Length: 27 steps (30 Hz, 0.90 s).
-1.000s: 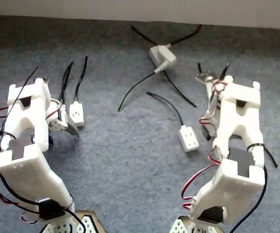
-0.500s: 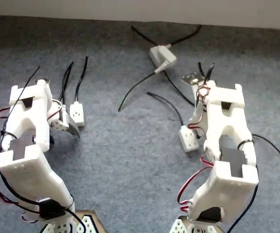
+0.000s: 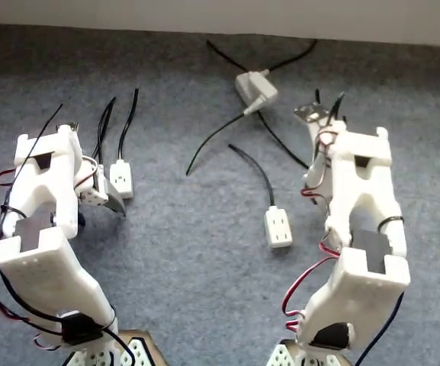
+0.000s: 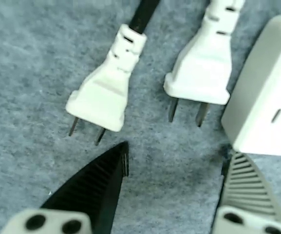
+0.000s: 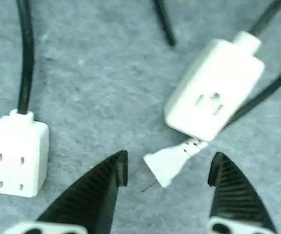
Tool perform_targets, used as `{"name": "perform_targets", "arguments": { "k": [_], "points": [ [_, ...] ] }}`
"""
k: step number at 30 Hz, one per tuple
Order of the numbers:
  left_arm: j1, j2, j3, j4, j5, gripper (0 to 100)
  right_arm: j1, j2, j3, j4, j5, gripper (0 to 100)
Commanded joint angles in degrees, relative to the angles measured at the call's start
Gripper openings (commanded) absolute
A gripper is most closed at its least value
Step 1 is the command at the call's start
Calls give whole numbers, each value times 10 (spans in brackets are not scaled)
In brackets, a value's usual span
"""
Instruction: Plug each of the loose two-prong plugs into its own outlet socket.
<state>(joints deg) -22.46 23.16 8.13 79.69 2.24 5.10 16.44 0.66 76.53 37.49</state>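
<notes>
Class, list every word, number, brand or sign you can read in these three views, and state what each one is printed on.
No text can be read in any view.
The white plugs show moulded ribs but no lettering.
The outlet sockets show only their prong slots.
The arm shells are plain white, with no label visible.

Socket block [image 4: 264,92] was cut off at picture edge; small plug [image 5: 171,163] blurred, prongs unclear; black cord [image 4: 143,12] also cropped by edge
</notes>
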Motion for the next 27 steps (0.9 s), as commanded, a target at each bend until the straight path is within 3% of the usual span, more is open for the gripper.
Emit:
{"name": "perform_targets", "arguments": {
  "k": [1, 8, 11, 15, 23, 27],
  "points": [
    [13, -8, 0, -4, 5, 312, 45, -47, -65, 49, -8, 260],
    [13, -7, 0, -5, 5, 312, 36, 5, -73, 55, -163, 259],
    [14, -7, 0, -5, 5, 312, 19, 36, -73, 55, -206, 200],
    [14, -7, 0, -5, 5, 312, 11, 57, -74, 55, -228, 86],
    [22, -7, 0, -4, 5, 312, 12, 99, -75, 56, -229, 96],
    [22, -6, 0, -4, 5, 312, 13, 106, -74, 53, -225, 47]
  ]
}}
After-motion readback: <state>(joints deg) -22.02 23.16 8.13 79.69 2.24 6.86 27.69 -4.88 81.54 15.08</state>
